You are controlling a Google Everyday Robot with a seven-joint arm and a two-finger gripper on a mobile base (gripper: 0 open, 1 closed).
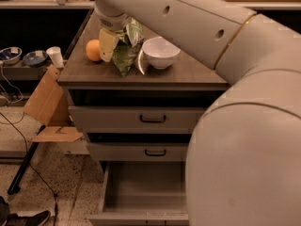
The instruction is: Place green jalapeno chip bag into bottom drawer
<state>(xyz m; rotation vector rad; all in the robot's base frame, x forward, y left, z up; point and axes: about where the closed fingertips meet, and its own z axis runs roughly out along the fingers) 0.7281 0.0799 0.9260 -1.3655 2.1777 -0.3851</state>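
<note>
The green jalapeno chip bag [126,55] stands on end on the cabinet top [188,72], between the orange fruit and the white bowl, its tapered lower tip at the wood. My gripper [117,48] reaches down from the top of the view and is open around the bag's upper half; one pale yellow finger [107,44] shows on the bag's left side, the other is hidden behind the foil. The bottom drawer [141,187] is pulled open below, with a plain grey interior and nothing visible in it. My arm covers the drawer's right part.
An orange fruit [93,50] lies left of the bag and a white bowl [161,52] right of it. The two upper drawers [153,119] are shut. A cardboard box [44,100], a white cup [55,57] and small bowls [10,54] are at the left.
</note>
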